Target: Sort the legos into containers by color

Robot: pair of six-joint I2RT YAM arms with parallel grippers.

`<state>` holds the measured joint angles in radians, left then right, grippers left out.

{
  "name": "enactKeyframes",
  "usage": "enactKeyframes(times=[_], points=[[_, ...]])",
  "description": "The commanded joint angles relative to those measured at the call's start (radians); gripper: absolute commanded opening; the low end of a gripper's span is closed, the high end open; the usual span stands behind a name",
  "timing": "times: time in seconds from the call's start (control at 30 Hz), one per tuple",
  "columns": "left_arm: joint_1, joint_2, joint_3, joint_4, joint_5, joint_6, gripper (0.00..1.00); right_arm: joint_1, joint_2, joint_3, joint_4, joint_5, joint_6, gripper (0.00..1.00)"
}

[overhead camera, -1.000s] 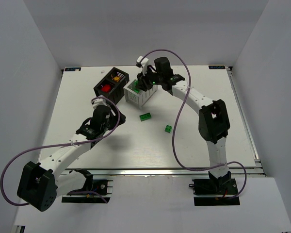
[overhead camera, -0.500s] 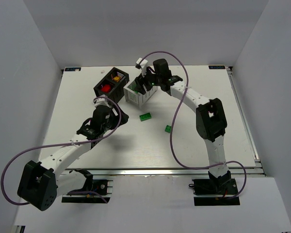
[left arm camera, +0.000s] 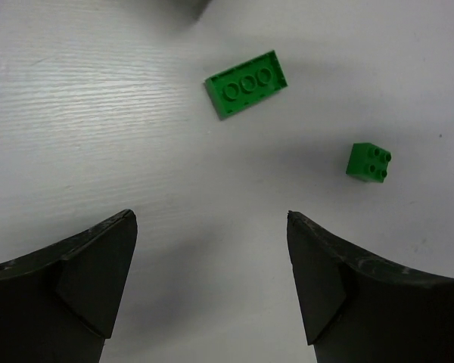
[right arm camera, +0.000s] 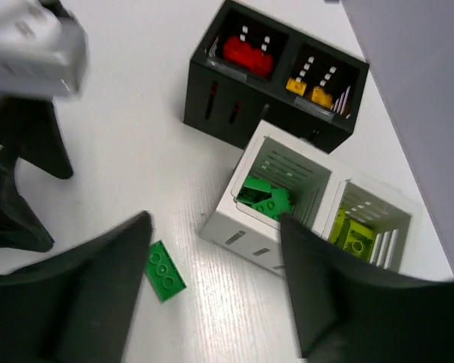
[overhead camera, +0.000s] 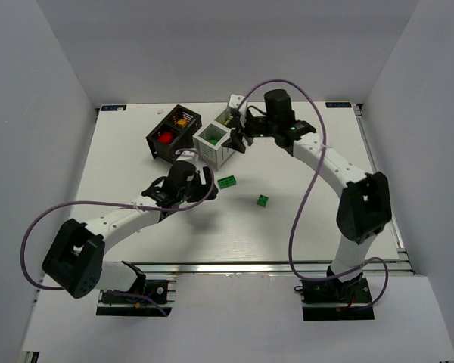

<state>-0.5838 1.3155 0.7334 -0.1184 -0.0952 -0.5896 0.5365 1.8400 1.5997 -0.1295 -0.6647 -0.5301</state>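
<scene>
Left pincer (left arm camera: 210,223): released, jaws spread wide with nothing between them, low over the table (left arm camera: 98,113).
Right pincer (right arm camera: 214,224): released and empty as well, hanging above the near corner of the white container (right arm camera: 240,227).
Long green lego (left arm camera: 246,83): flat on the table ahead of the left pincer, slightly off its centre line and turned at an angle to the jaws, touching neither finger.
Small green lego (left arm camera: 368,162): ahead and off to the side, outside the span of the left pincer's jaws, well apart from the long one.
Sorted legos: beneath the right pincer we see green bricks (right arm camera: 263,198) in the white container's nearer compartment and yellow-green ones in the farther. Red and orange-yellow sit in the black container (right arm camera: 219,102) beyond.
Risk, skewed grasp: if we close on the long brick as it lies, we judge the fingers may catch its corners, so it twists or skids away.
Risk, arm clash: both pincers are near the same brick, so reaching together may make them collide.
Risk, wrong compartment: a careless drop could put green among the yellow-green, or clip the rim and tip the container.
</scene>
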Motion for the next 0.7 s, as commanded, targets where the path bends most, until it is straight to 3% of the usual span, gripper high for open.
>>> enactKeyframes(times=[0.0, 0.1, 0.17, 0.43, 0.67], points=[[-0.059, 0.047, 0.075, -0.032, -0.047, 0.146, 0.89, -0.076, -0.106, -0.047, -0.035, -0.182, -0.035, 0.66], [-0.077, 0.086, 0.098, -0.021, -0.035, 0.224, 0.89, -0.164, -0.134, -0.076, -0.068, -0.277, 0.018, 0.42], [-0.079, 0.099, 0.115, 0.0, -0.002, 0.312, 0.89, -0.222, -0.172, -0.118, -0.082, -0.303, 0.009, 0.35], [-0.08, 0.264, 0.277, -0.025, 0.092, 0.66, 0.85, -0.351, -0.284, -0.237, -0.188, -0.322, -0.084, 0.36], [-0.083, 0.435, 0.481, -0.141, 0.172, 0.772, 0.76, -0.395, -0.343, -0.32, -0.177, -0.32, -0.076, 0.37]])
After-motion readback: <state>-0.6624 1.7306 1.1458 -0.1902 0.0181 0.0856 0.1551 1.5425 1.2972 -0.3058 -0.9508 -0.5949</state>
